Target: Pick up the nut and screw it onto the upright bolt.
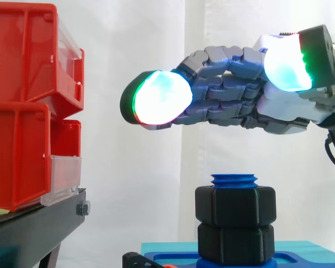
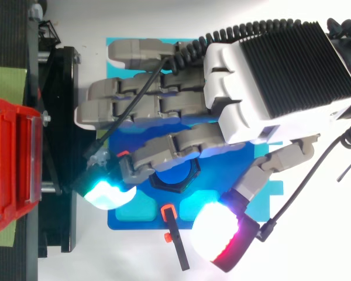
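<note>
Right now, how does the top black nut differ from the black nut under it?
The top nut sits just under the blue bolt tip; the lower nut sits near the blue base. The top nut looks slightly wider. Both are black, hexagonal, stacked touching on one bolt.

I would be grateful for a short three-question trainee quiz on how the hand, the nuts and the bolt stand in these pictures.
1. True or false: the hand is touching the upper nut.
2. How many black nuts sit on the blue bolt in the side view? A one, B two, C three.
3. Fill in: the bolt's threaded tip shows ____ the upper nut.

Key: 1 false, the open hand hovers apart above it, holding nothing. 2 B, the upper nut rests on a lower nut. 3 above.
</note>
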Robot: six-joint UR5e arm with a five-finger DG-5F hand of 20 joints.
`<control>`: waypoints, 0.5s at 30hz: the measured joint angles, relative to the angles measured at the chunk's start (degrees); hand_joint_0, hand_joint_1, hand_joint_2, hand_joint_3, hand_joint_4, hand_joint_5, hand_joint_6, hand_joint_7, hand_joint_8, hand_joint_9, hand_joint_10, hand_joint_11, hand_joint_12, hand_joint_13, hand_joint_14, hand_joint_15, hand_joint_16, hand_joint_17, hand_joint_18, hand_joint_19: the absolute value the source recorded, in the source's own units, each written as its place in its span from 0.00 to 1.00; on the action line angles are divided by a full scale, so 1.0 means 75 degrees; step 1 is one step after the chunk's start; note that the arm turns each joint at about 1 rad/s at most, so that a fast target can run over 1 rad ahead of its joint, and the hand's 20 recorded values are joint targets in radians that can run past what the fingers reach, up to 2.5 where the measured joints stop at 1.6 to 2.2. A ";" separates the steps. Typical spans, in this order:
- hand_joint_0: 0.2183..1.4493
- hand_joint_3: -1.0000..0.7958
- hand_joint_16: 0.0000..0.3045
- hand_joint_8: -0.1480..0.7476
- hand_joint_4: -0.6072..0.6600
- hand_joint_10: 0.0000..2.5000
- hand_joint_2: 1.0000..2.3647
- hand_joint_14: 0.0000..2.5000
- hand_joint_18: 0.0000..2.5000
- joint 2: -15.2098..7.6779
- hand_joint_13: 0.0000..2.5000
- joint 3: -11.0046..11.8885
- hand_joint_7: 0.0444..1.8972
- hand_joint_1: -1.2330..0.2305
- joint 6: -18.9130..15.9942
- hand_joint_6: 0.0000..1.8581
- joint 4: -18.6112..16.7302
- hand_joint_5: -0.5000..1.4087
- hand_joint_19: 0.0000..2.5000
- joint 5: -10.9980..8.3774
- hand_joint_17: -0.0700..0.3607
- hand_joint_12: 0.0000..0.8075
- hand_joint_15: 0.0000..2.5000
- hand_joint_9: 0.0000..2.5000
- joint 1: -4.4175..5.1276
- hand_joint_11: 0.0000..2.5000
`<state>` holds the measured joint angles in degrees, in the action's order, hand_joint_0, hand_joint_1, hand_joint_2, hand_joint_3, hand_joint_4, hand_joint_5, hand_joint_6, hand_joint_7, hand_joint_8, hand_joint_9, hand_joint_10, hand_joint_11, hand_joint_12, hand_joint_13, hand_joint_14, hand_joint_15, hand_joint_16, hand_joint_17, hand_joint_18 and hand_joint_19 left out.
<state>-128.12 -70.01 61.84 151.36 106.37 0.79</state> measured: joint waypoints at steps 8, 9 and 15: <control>0.17 0.28 0.18 0.33 0.47 0.00 0.00 0.00 0.00 -0.0121 0.00 -0.0004 0.26 0.68 -0.0034 0.27 0.0133 0.11 0.00 -0.0352 0.46 0.44 0.00 0.00 -0.0051 0.00; 0.17 0.28 0.19 0.33 0.47 0.00 0.00 0.00 0.00 -0.0152 0.00 -0.0004 0.27 0.68 -0.0048 0.27 0.0143 0.11 0.00 -0.0394 0.46 0.44 0.00 0.00 -0.0055 0.00; 0.17 0.28 0.19 0.34 0.49 0.00 0.00 0.00 0.00 -0.0234 0.00 -0.0004 0.29 0.68 -0.0079 0.27 0.0200 0.12 0.00 -0.0563 0.46 0.44 0.00 0.00 -0.0036 0.00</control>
<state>-129.87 -70.04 61.25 152.85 102.15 0.52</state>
